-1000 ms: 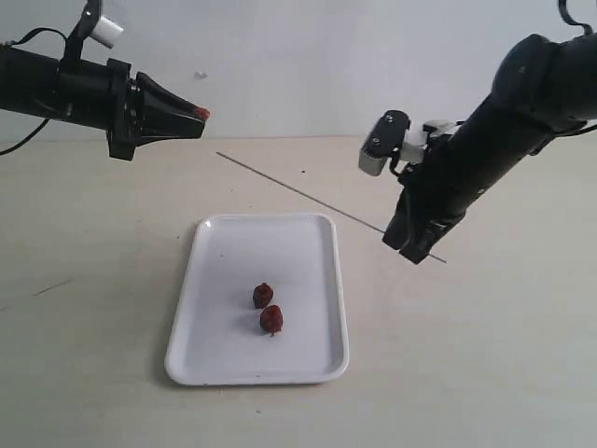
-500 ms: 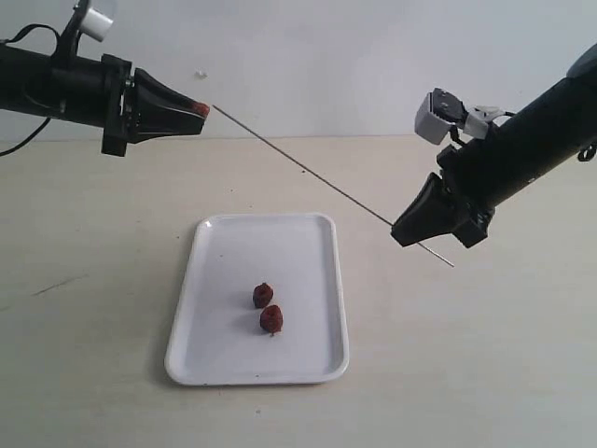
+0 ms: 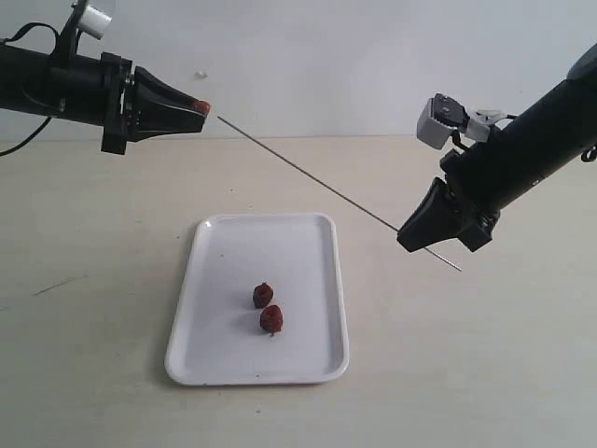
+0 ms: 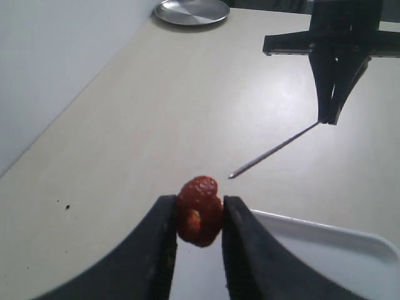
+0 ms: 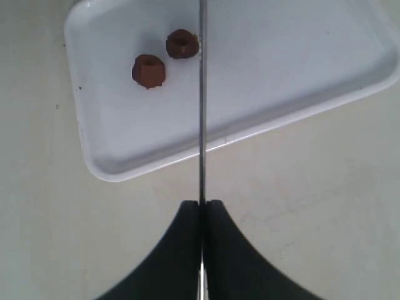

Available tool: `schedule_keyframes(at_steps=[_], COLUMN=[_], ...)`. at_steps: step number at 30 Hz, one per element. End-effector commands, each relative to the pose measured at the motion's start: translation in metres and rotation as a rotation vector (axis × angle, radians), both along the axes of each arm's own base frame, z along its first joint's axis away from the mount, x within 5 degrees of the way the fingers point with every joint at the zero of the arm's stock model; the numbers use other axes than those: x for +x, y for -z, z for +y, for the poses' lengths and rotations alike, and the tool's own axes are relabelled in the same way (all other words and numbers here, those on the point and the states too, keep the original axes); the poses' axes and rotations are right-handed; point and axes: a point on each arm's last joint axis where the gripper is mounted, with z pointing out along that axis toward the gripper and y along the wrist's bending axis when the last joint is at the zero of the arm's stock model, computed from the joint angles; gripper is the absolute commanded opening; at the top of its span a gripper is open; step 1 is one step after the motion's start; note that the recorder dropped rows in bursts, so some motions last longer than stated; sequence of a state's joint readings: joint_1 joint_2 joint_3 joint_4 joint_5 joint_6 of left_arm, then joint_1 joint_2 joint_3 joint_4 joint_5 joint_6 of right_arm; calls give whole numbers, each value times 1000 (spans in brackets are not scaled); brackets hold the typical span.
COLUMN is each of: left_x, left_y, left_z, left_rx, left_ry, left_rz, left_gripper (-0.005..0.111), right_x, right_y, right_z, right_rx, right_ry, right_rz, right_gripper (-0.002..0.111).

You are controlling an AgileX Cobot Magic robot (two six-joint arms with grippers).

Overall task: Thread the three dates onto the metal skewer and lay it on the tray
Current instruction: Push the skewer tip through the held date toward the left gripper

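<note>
Background: a plain pale wall (image 3: 326,56) rises behind a beige worktop (image 3: 93,233); a round metal dish (image 4: 192,10) sits far off on the worktop near the wall, seen only in the left wrist view.
Tray: the white tray (image 3: 224,280) lies flat on the worktop, near the middle of the exterior view, long side running away from the camera; it sits below and between the two arms.
Dates on tray: two lie close together on the tray's nearer half, just apart; the upper date (image 3: 263,295) sits a little left of the lower date (image 3: 271,319) in the exterior view.
Left arm: raised above the worktop at the left, lying nearly level; the left pincer (image 3: 201,110) is clamped on the held date (image 4: 199,211), which bulges out between the two dark fingers (image 4: 164,237).
Right arm: the right pincer (image 3: 410,238) is closed tight on the metal skewer (image 3: 308,174), gripping it near one end; a short tail of rod sticks out behind the pincer.
Skewer: held in the air, slanting up and to the left across the scene, over the tray's far right corner; its free tip points at the held date and stops just short of it, not touching.
</note>
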State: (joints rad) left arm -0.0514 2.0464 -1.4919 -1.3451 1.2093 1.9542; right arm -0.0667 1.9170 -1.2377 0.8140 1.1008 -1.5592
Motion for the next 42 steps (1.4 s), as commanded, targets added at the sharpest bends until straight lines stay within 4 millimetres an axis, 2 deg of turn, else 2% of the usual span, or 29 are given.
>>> schedule_keyframes(at_steps=[1, 11, 20, 42], left_x=[-1, -2, -6, -9], left_y=[-8, -8, -8, -7], left_z=[1, -2, -16, -24], left_rx=[-29, -30, -30, -25], left_ry=[-4, 1, 37, 56], left_rz=[-10, -10, -9, -1], left_gripper=[27, 27, 27, 27], right_x=[3, 2, 3, 2], right_y=[-3, -4, -4, -3], right_z=[0, 1, 1, 1], right_rx=[18, 27, 29, 33], right_ry=[19, 20, 23, -4], right_rz=[-13, -11, -10, -12], right_gripper=[0, 0, 0, 0])
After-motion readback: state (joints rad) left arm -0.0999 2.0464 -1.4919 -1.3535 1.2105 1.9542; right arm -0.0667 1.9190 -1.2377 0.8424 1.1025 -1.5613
